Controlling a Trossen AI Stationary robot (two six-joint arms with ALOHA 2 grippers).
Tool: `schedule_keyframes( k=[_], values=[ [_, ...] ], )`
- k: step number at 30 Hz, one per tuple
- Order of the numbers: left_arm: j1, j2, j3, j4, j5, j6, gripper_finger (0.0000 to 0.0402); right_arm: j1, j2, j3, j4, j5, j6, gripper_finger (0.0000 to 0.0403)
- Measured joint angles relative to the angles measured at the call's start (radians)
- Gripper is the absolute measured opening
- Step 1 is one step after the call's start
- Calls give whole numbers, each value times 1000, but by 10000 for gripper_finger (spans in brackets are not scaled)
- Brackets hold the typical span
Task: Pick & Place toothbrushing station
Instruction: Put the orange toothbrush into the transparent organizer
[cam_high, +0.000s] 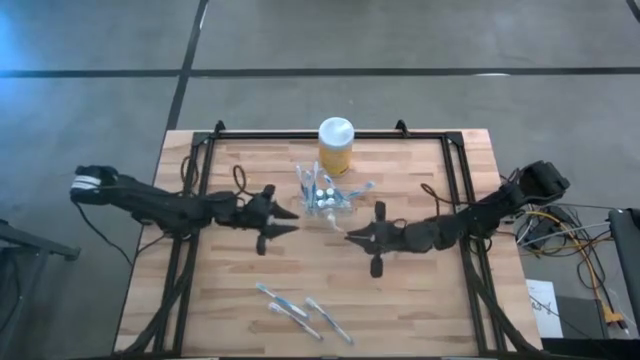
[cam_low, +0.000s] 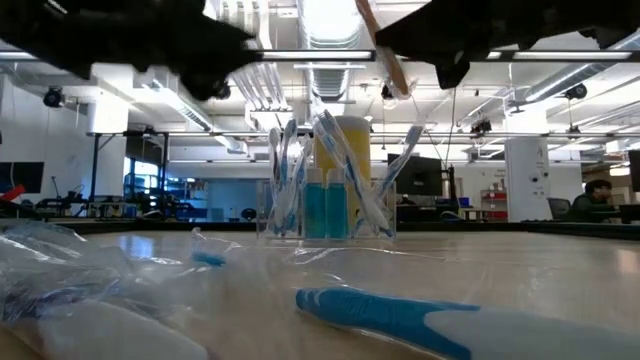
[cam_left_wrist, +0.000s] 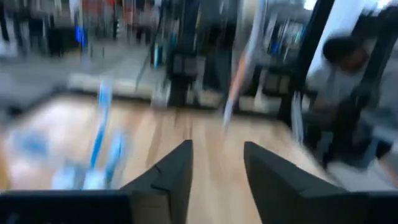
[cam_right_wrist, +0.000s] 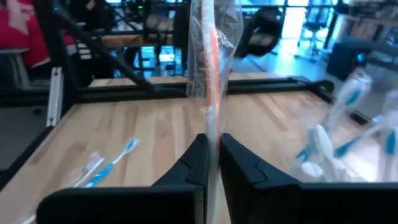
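From above, the pale wood-plank tabletop (cam_high: 400, 290) carries the clear plastic holder (cam_high: 322, 196) near its far middle, bristling with thin brushes and small white-capped tubes, right in front of a yellow jar (cam_high: 335, 146) with a round white lid. The left hand (cam_high: 283, 221) hangs just left of the holder, the right hand (cam_high: 352, 236) just beside its near right; three wrapped toothbrushes (cam_high: 300, 311) lie near the front edge. From tabletop height, the holder (cam_low: 326, 208) stands upright, see-through, with blue-tinted tubes inside and brushes fanning out; a blue-and-white brush handle (cam_low: 400, 315) lies close to the lens, beside crinkled clear wrapping (cam_low: 60, 270). The left wrist camera shows the left hand (cam_left_wrist: 217, 163) with its dark, wedge-shaped fingers (cam_left_wrist: 177, 171) standing apart with nothing between them. The right wrist camera shows the right hand (cam_right_wrist: 212, 155) clamped on a thin orange-and-white toothbrush (cam_right_wrist: 210, 68) in glossy clear wrap, held upright, with the holder (cam_right_wrist: 348, 143) off to one side.
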Motion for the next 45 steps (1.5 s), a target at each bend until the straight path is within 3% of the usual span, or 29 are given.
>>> schedule_keyframes(
  k=[4,17,32,37,43,45],
  values=[
    [0,86,73,132,-1,51,169,3,3,-3,27,-5,-36,19],
    [-24,315,245,152,19,68,174,1,70,-4,229,-4,-176,20],
    [-43,400,363,138,54,91,171,-28,162,55,247,-4,-156,20],
    [-51,388,357,139,67,90,136,-28,159,53,253,-6,-151,20],
    [-51,394,369,137,99,120,29,-27,159,53,255,-16,-147,20],
    [-52,396,371,137,109,142,25,-27,159,53,256,-20,-147,20]
  ],
)
